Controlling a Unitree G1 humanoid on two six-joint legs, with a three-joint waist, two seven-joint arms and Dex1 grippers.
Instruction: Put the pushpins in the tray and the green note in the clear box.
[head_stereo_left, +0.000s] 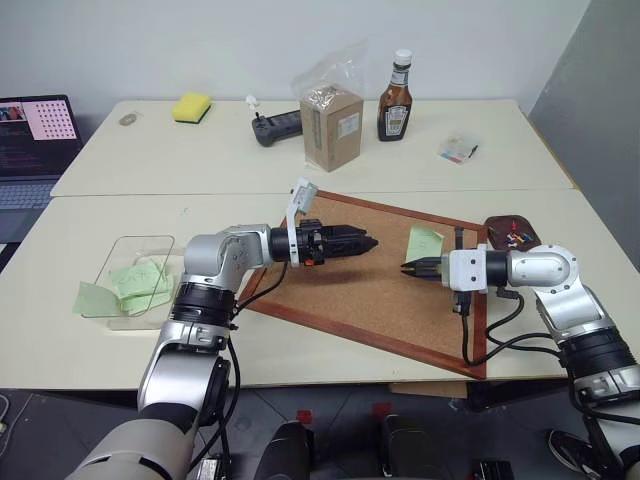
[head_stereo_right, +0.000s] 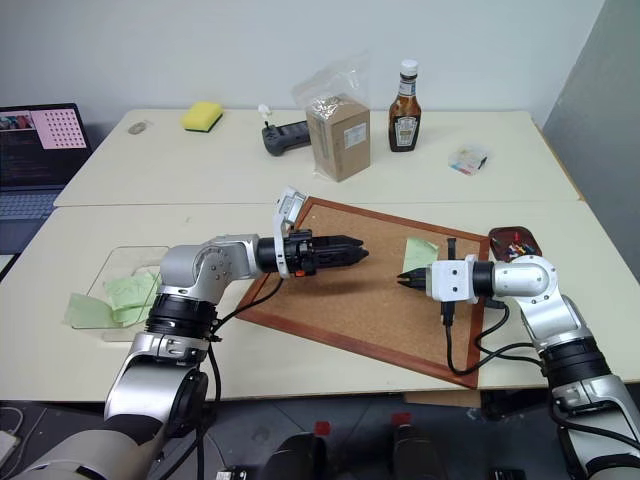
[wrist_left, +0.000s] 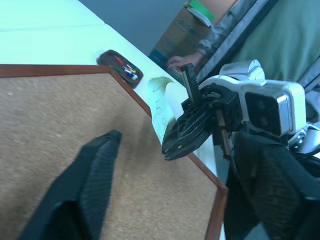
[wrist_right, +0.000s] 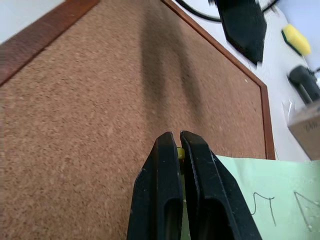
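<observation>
A green note (head_stereo_left: 424, 241) is held up by my right gripper above the right part of the corkboard (head_stereo_left: 350, 300), one edge curling up. My right gripper (head_stereo_left: 408, 267) hovers at the note's near edge, shut on a tiny yellow pushpin (wrist_right: 179, 153). My left gripper (head_stereo_left: 366, 242) points at it from the left, level above the board. Its fingers (wrist_left: 100, 165) stand wide apart with nothing between them. The dark oval tray (head_stereo_left: 497, 226) with a few coloured pushpins (head_stereo_left: 514, 238) sits off the board's right corner. At the far left the clear box (head_stereo_left: 128, 250) holds green notes (head_stereo_left: 142, 280), and another one (head_stereo_left: 90, 298) pokes out beside it.
At the back stand a brown carton in a clear bag (head_stereo_left: 331, 125), a sauce bottle (head_stereo_left: 397, 100), a black handset (head_stereo_left: 276, 127), a yellow sponge (head_stereo_left: 191, 107) and a small packet of colourful bits (head_stereo_left: 458, 150). A laptop (head_stereo_left: 35, 135) sits far left. A person's hand (wrist_left: 176, 61) shows beyond the table.
</observation>
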